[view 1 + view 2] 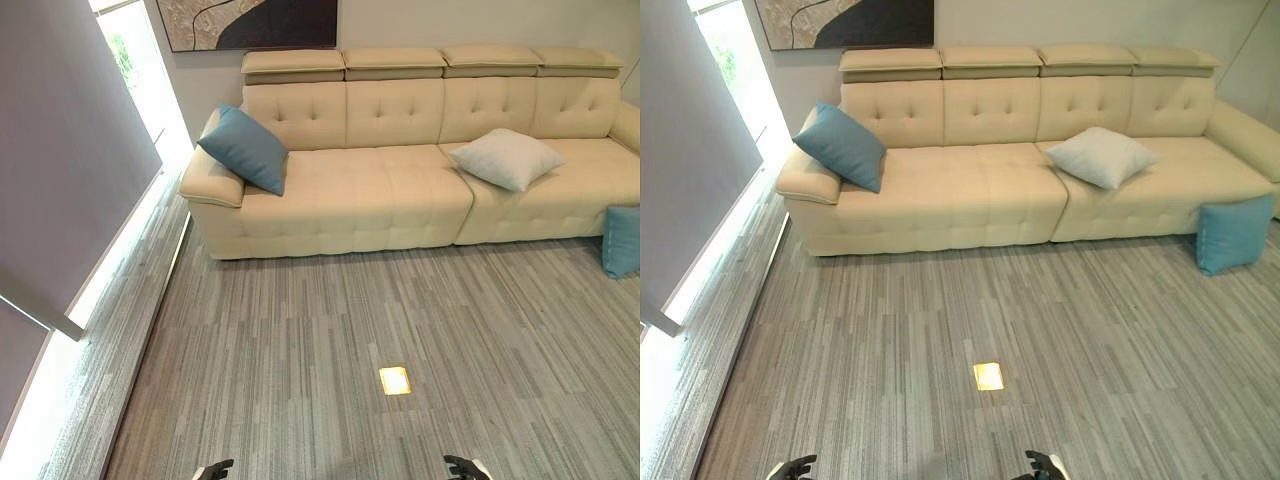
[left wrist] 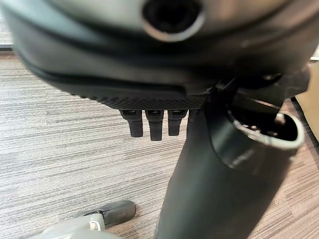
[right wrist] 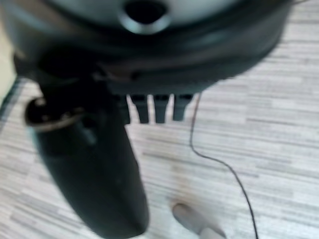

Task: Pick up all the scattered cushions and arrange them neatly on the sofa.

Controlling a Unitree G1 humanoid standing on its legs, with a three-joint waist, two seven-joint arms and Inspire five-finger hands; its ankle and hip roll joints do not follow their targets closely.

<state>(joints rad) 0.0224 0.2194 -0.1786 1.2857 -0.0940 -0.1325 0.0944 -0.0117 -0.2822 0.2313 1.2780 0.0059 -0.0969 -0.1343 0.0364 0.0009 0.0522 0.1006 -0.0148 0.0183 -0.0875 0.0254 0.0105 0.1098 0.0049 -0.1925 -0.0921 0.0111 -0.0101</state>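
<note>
Grey striped carpet (image 1: pixel 940 330) lies between the robot and a cream sofa (image 1: pixel 970 190). Both the left hand (image 2: pixel 154 122) and the right hand (image 3: pixel 159 107) hang low with fingers straight and relaxed, holding nothing. One teal cushion (image 1: pixel 1233 233) stands on the floor, leaning against the sofa front at the robot's right (apparently the only one left down). Approach it squarely and grasp opposite edges. Its cover looks soft and plump. Another teal cushion (image 1: pixel 843 146) and a white cushion (image 1: pixel 1100 156) already rest on the seat.
</note>
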